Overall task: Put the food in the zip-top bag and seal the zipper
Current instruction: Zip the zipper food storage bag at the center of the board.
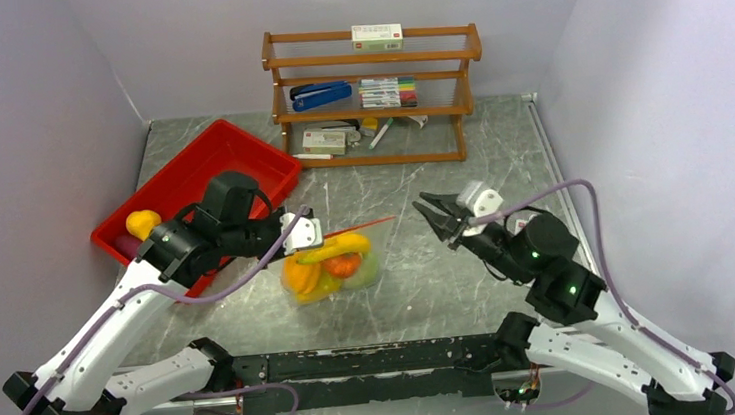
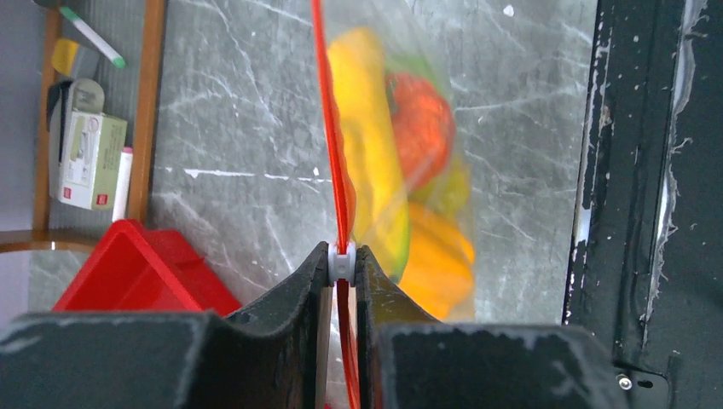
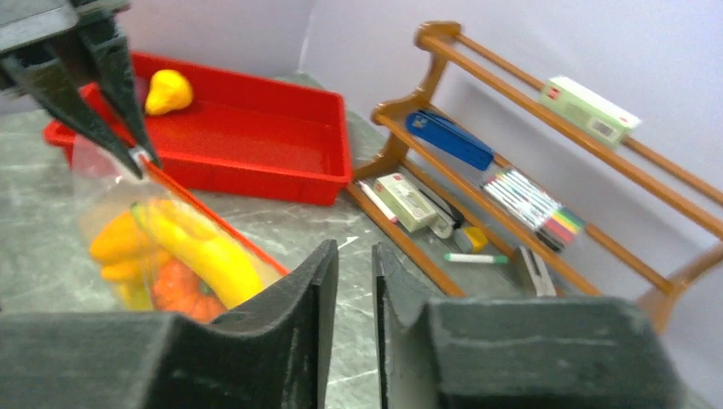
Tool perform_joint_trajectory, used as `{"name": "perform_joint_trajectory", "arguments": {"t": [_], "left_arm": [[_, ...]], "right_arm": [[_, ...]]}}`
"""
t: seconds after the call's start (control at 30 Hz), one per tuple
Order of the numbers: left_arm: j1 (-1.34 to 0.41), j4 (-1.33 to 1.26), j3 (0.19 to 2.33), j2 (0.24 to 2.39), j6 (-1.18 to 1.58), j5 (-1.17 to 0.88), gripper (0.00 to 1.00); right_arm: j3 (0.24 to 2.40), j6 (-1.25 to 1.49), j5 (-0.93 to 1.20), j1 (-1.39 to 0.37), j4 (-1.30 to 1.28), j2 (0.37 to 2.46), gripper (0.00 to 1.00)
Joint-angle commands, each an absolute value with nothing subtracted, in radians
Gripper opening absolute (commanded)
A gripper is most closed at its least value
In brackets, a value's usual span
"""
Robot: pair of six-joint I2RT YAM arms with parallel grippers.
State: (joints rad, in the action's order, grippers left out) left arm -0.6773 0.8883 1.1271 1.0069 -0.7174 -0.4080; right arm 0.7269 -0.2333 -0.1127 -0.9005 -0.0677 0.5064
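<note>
Left wrist shows the left gripper (image 2: 341, 260) pinching the zipper (image 2: 328, 128) of the zip-top bag (image 1: 373, 265), food (image 2: 375, 170) inside, out at mid-table; the right gripper (image 3: 354, 256) is barely cracked apart and empty, so I reckon it's sealing time and it needs to pinch along that strip next.

In the left wrist view the food (image 2: 371, 153) is being blurred and the zipper (image 2: 326, 128) cut off by the top edge, while in the top view the red tray (image 1: 239, 158) is being partly hidden by the left arm (image 1: 186, 245).
</note>
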Motion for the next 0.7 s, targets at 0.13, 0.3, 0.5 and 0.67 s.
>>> {"name": "perform_joint_trajectory", "arguments": {"t": [0.13, 0.3, 0.5, 0.67], "left_arm": [[-0.67, 0.843, 1.173, 1.032, -0.741, -0.495, 0.07], [-0.67, 0.832, 1.19, 1.047, -0.757, -0.533, 0.07], [-0.67, 0.822, 1.177, 1.041, -0.765, -0.536, 0.07], [-0.67, 0.771, 1.149, 1.011, -0.756, -0.548, 0.07]], "right_arm": [[0.883, -0.371, 0.289, -0.9, -0.218, 0.743, 0.47], [0.979, -0.416, 0.405, -0.9, -0.302, 0.923, 0.54], [0.986, -0.356, 0.496, -0.908, -0.216, 1.039, 0.54], [0.943, -0.366, 0.47, -0.915, -0.122, 1.104, 0.53]]}}
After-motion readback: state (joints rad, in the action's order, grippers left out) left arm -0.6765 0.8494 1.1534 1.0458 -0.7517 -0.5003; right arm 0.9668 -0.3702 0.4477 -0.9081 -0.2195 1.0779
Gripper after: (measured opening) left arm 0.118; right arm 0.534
